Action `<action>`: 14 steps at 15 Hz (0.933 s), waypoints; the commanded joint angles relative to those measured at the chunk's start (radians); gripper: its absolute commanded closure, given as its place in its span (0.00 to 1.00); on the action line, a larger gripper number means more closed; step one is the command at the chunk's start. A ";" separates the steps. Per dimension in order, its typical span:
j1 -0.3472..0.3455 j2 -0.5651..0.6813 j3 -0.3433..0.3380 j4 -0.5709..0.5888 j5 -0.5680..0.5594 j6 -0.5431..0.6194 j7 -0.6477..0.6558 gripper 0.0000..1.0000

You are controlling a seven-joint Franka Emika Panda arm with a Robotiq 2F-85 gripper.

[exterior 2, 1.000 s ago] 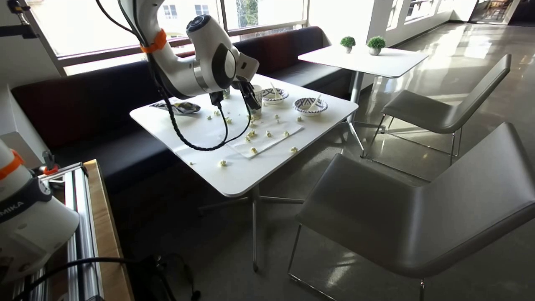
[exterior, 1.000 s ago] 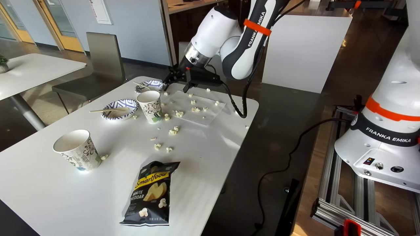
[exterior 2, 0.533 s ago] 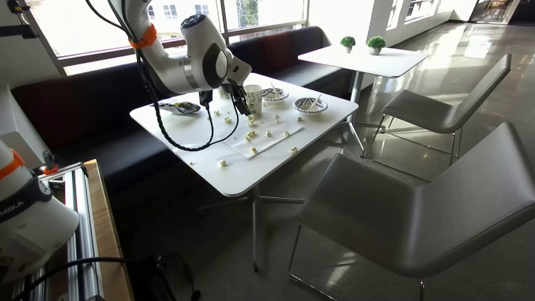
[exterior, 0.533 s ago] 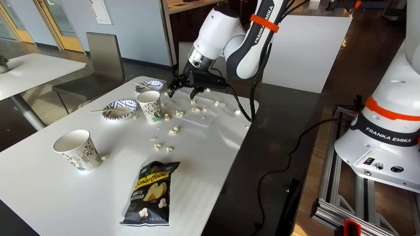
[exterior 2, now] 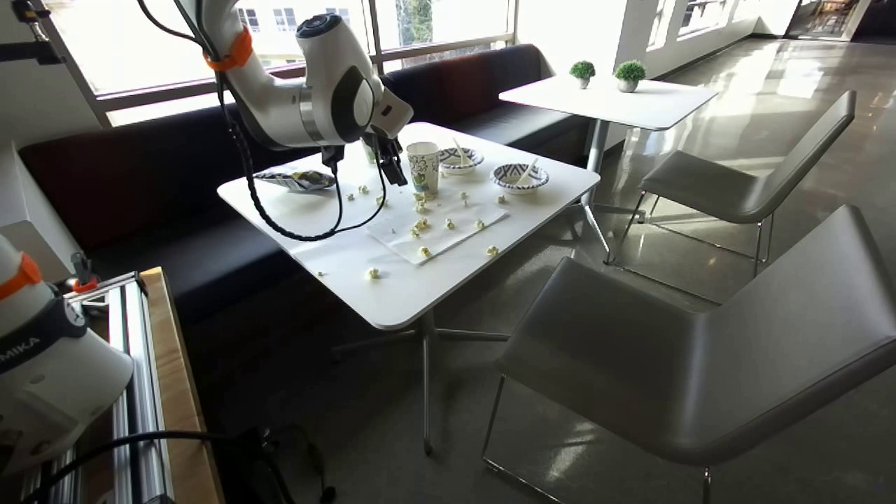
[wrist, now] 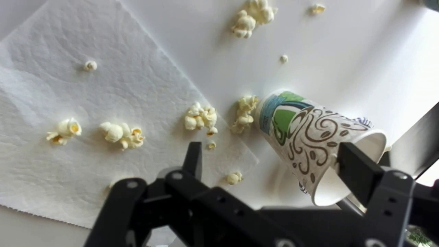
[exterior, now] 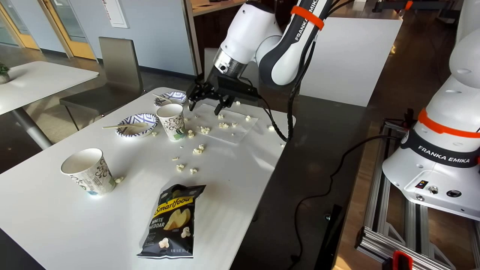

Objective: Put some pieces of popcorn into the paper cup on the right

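Observation:
Pieces of popcorn lie scattered on the table and on a paper napkin; several show close up in the wrist view. A whitish paper cup with brown swirls and a green print stands upright beside the napkin, also in the wrist view. A similar cup stands farther off, nearer the snack bag; only its edge shows in the wrist view. My gripper is open above the napkin, near the closer cup, apart from the table. No popcorn is visible between its fingers.
Two patterned bowls with utensils stand behind the closer cup. The napkin lies flat. A black-and-yellow snack bag lies at the table's other end. Grey chairs stand by the table.
My open gripper has moved away from the closer cup in an exterior view, leaving that cup uncovered, and has stayed at about the same height. Cups and popcorn appear unmoved.

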 commanded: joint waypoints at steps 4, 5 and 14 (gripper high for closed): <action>-0.324 0.042 0.351 0.037 0.066 -0.163 -0.035 0.00; -0.361 0.052 0.381 0.047 0.074 -0.175 -0.042 0.00; -0.503 0.345 0.505 0.194 0.062 -0.315 -0.241 0.00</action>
